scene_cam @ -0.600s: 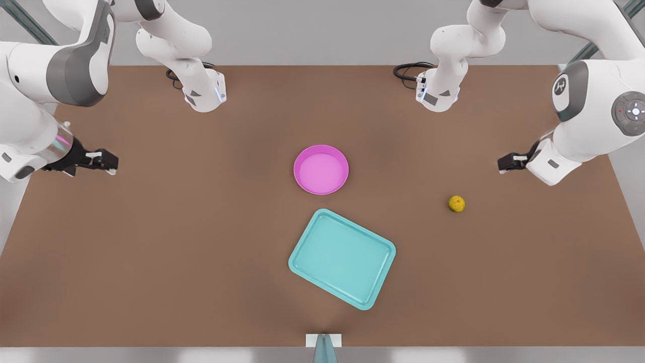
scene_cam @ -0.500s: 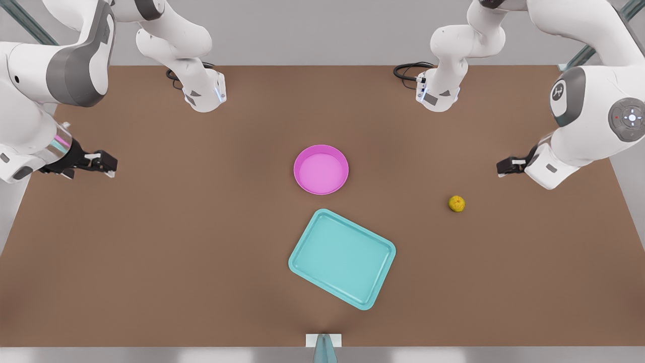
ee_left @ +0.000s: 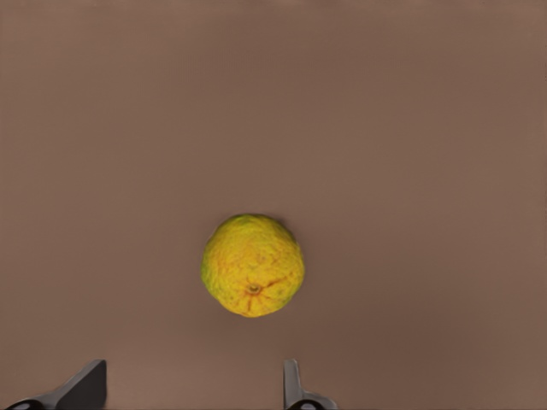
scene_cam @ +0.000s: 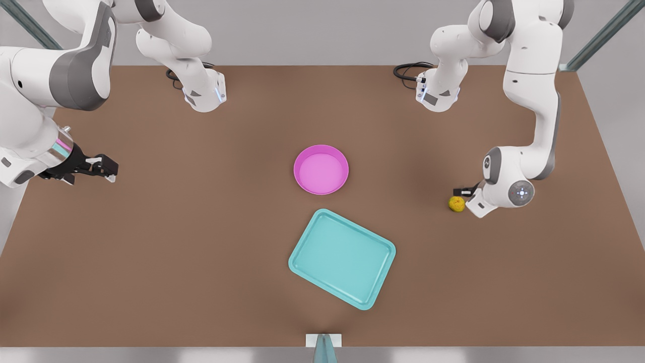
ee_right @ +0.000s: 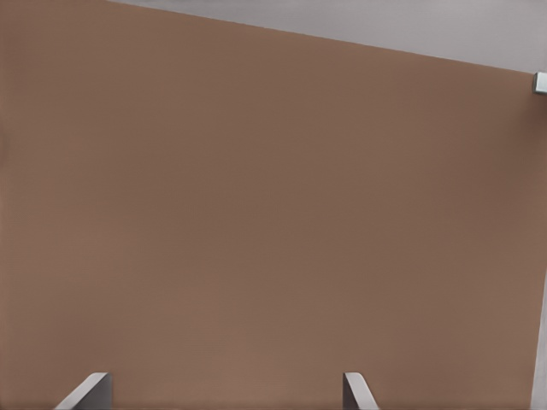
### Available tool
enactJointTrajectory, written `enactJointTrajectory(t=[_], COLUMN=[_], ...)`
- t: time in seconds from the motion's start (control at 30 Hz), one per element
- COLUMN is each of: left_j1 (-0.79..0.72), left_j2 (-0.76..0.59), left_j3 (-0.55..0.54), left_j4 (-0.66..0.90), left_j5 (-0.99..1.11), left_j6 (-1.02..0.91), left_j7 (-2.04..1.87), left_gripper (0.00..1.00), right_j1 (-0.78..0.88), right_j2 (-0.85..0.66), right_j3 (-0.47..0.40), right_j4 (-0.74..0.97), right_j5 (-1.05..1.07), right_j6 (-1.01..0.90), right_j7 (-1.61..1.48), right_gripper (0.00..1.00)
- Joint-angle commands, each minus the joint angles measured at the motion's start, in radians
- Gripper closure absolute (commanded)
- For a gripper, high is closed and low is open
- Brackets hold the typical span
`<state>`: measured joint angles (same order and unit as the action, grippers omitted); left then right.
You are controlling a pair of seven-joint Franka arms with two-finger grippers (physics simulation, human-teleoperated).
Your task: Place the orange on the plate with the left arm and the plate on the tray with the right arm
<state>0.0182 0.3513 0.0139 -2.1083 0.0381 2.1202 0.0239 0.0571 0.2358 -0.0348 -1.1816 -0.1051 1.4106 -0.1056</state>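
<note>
Left gripper [scene_cam: 462, 191] has descended over orange [scene_cam: 456, 203], fingers apart, orange just ahead, untouched. Right gripper [scene_cam: 103, 169] waits, fingers apart, well away from plate [scene_cam: 321, 169].

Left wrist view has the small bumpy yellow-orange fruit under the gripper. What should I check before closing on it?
1. Left gripper open: ok, fingertips apart.
2. Small bumpy yellow-orange fruit between the fingers: not ok, it lies ahead of the tips.
3. Orange on the brown table, unheld: ok.
4. Round pink plate free to receive it: ok.
5. Plate clear of the rectangular teal tray: ok, apart.
6. Right gripper out of the way: ok, waiting at the front view's left.
</note>
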Motion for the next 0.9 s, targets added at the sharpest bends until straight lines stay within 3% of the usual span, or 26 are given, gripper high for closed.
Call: enactJointTrajectory(t=[0.0,0.8,0.87], left_j1=[-0.003,-0.026,-0.026], left_j2=[0.003,0.13,0.132], left_j3=[0.0,-0.002,-0.002], left_j4=[-0.015,-0.022,-0.022], left_j5=[-0.003,-0.007,-0.007], left_j6=[0.168,0.25,0.25], left_j7=[0.134,0.117,0.117], left_gripper=[0.0,0.0,0.24], right_j1=[0.0,0.0,0.0], right_j2=[-0.001,0.005,0.005], right_j3=[0.0,-0.002,-0.002], right_j4=[0.0,-0.009,-0.009], right_j5=[0.001,0.004,0.004], right_j6=[0.001,0.002,0.002], right_j7=[-0.017,-0.019,-0.017], right_gripper=[0.0,0.0,0.0])
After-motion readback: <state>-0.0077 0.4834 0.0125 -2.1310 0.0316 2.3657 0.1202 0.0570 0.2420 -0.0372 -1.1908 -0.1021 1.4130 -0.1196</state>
